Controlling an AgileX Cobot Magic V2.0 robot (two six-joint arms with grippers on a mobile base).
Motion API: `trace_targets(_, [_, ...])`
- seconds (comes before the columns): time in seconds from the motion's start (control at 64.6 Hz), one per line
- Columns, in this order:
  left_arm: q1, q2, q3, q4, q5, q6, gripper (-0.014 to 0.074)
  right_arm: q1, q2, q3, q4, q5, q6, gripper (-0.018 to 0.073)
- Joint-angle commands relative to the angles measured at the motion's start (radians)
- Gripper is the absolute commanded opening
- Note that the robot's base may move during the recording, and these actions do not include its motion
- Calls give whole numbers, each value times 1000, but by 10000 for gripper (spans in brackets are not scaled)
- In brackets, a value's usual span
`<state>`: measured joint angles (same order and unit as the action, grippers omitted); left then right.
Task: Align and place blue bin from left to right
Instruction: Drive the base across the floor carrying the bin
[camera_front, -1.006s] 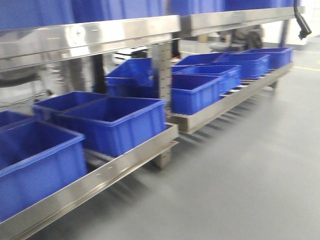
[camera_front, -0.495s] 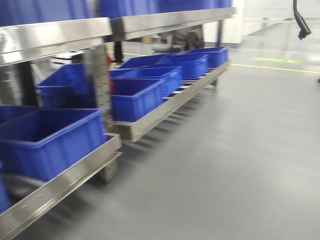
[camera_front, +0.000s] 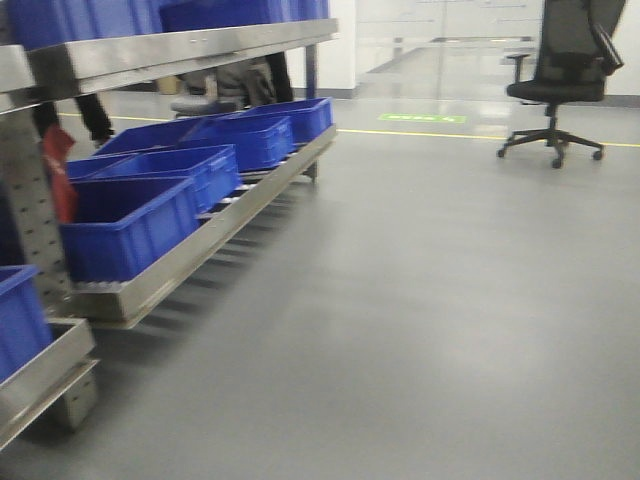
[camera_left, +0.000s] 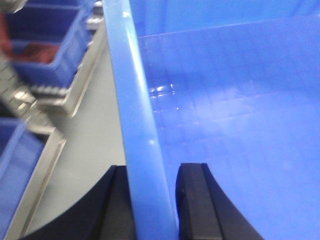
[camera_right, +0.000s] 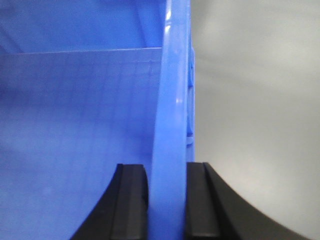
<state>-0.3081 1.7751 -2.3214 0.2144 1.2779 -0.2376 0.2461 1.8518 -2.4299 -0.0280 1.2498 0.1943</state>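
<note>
Can only see the bin (camera_left: 230, 100) in wrist views, cropped, left pincer (camera_left: 156, 200) and right pincer (camera_right: 166, 200) clamped on its rim. Front: blurry rack (camera_front: 180, 50), chair (camera_front: 560, 70).

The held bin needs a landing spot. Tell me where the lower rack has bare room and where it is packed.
Packed: the far rack section, where blue bins sit nearly edge to edge. Bare: a short strip of the near shelf beside the cut-off bin, likely too narrow for the held bin; and the grey floor between rack and office chair.
</note>
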Motion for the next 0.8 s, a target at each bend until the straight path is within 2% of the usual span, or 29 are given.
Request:
trace_targets(0.0, [-4,-24,-17,26,-57,17,-16,-4,-23,-22,-49,-132,-23,-78])
trace_targets(0.789, [-4,-24,-17,26,-57,17,-16,-4,-23,-22,-49,-134,-23,-78])
